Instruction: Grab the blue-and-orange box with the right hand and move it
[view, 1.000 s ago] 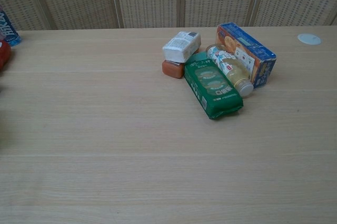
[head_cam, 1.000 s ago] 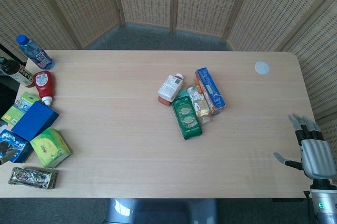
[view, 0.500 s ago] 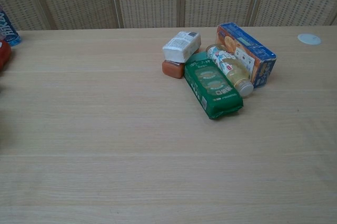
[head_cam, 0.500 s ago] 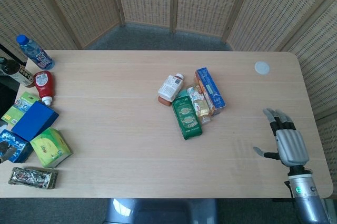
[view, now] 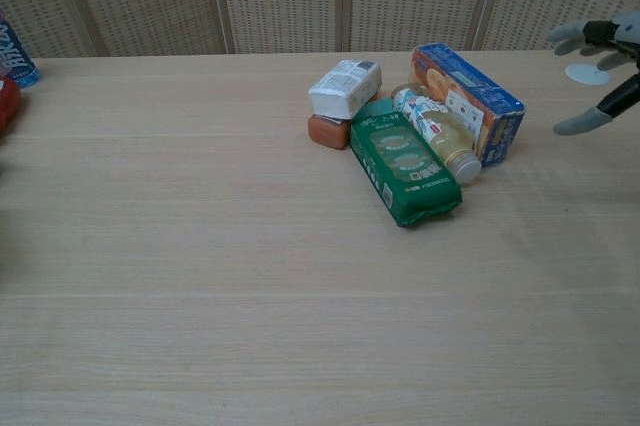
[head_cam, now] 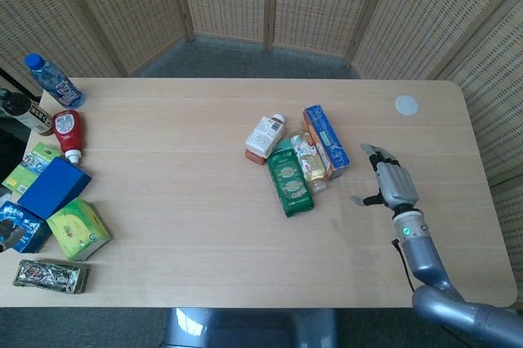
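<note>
Head view: right hand (head_cam: 392, 182) near blue-and-orange box (head_cam: 326, 140), fingers (head_cam: 373, 150) spread.

Lying mid-table: blue-and-orange cardboard box (head_cam: 327, 140) rightmost, clear plastic bottle (head_cam: 308, 161) touching its left side, green foil packet (head_cam: 290, 178) left of that, white carton (head_cam: 265, 136) behind.

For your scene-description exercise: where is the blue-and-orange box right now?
In the head view the blue-and-orange box lies right of the table's middle, at the right end of the cluster, against the small clear bottle, with the open right hand further right.
</note>
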Motion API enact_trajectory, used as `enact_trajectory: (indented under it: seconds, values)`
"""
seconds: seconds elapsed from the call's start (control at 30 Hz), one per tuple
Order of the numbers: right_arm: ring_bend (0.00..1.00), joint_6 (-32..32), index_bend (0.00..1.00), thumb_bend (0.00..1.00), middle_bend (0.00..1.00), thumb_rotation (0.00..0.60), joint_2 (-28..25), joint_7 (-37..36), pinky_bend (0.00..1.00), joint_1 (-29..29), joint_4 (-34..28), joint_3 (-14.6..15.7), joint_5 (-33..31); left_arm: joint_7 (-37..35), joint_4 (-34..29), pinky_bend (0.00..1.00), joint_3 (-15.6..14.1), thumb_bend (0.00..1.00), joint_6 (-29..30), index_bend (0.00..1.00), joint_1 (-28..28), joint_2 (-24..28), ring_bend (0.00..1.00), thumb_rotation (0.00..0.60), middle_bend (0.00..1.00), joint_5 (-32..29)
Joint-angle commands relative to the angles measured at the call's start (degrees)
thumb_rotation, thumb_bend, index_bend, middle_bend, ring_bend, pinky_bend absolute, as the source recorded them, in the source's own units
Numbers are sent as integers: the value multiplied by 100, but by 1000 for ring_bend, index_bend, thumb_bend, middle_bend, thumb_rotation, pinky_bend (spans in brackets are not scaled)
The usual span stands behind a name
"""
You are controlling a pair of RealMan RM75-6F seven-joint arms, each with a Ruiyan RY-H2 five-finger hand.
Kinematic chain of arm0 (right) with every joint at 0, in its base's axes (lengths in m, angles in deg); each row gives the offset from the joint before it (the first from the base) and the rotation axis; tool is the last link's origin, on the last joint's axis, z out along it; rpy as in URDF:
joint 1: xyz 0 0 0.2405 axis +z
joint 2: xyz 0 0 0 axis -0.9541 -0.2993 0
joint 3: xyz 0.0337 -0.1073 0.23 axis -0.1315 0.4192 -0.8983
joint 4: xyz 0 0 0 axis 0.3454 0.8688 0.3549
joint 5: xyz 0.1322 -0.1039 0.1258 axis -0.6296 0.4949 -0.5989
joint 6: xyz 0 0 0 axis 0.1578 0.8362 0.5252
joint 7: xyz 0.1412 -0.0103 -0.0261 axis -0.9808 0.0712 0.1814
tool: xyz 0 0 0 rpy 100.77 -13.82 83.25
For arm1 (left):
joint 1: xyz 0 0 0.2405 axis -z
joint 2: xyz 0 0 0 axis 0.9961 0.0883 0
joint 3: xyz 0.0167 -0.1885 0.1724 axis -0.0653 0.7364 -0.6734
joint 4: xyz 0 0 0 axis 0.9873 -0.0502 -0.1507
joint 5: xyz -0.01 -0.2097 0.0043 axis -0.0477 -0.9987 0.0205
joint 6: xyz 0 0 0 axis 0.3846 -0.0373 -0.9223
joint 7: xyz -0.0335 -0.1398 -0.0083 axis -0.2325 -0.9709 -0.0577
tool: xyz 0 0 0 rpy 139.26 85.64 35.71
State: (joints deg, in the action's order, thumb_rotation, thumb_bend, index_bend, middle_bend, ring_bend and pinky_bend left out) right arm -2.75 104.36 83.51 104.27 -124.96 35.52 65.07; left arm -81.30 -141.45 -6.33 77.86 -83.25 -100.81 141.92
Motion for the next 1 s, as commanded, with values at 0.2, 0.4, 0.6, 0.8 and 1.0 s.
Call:
enact_trajectory:
  seconds: [0.2, 0.4, 0.6, 0.8, 1.0]
  values:
    - [0, 268, 0, 0, 0, 584, 702, 1447, 0, 1156, 221, -440, -2104, 112, -12, 0, 19, 0, -36, 0, 10, -34, 0, 600, 0, -85]
    - [0, 746, 0, 0, 0, 584, 1125, 2299, 0, 1765, 448, -557, -3263, 109, -8, 0, 27, 0, -23, 0, 3, -37, 0, 600, 0, -92]
    - [0, 699, 0, 0, 0, 584, 1642, 2708, 0, 2226, 1276, -671, -3978, 58, 17, 0, 46, 0, -32, 0, 5, -40, 0, 600, 0, -123]
    - [0, 373, 0, 0, 0, 584, 1944, 2879, 0, 2507, 2249, -911, -4487, 42, 66, 0, 79, 0, -71, 0, 5, -57, 0, 600, 0, -239]
    - [0, 162, 0, 0, 0, 583, 2096, 3053, 0, 2677, 2918, -1063, -4761, 90, 125, 0, 80, 0, -151, 0, 31, -116, 0, 600, 0, -301]
